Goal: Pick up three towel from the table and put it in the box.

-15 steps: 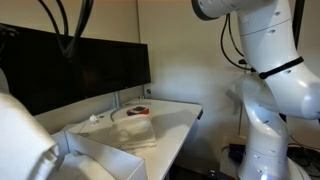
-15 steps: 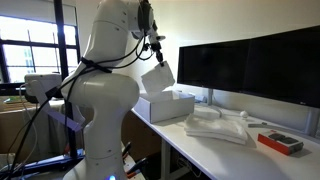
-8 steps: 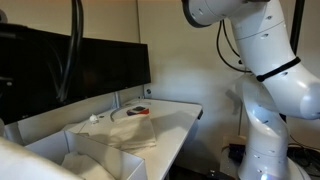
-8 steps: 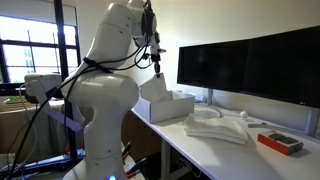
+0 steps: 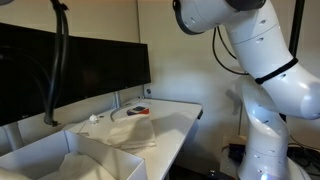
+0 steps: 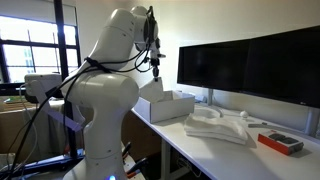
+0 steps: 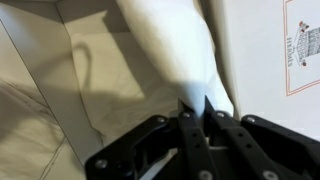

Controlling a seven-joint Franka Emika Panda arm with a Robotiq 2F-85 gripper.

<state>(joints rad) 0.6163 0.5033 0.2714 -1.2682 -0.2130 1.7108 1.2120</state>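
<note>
In both exterior views, wide dark monitors [image 6: 250,65] stand before a plain pale wall [image 5: 185,50]. In an exterior view, a tall, dark-framed window [image 6: 28,55] lets in daylight.

Soft, even room light falls on the white table [image 5: 185,118] in both exterior views. In an exterior view we see daylight glaring through a window [image 6: 25,50] and a dull sheen on dark monitors [image 6: 250,65]. In the wrist view the gripper [image 7: 195,103] is blurred and dark, the towel [image 7: 175,45] bright, its shadow on the box [image 7: 40,50] wall.
</note>
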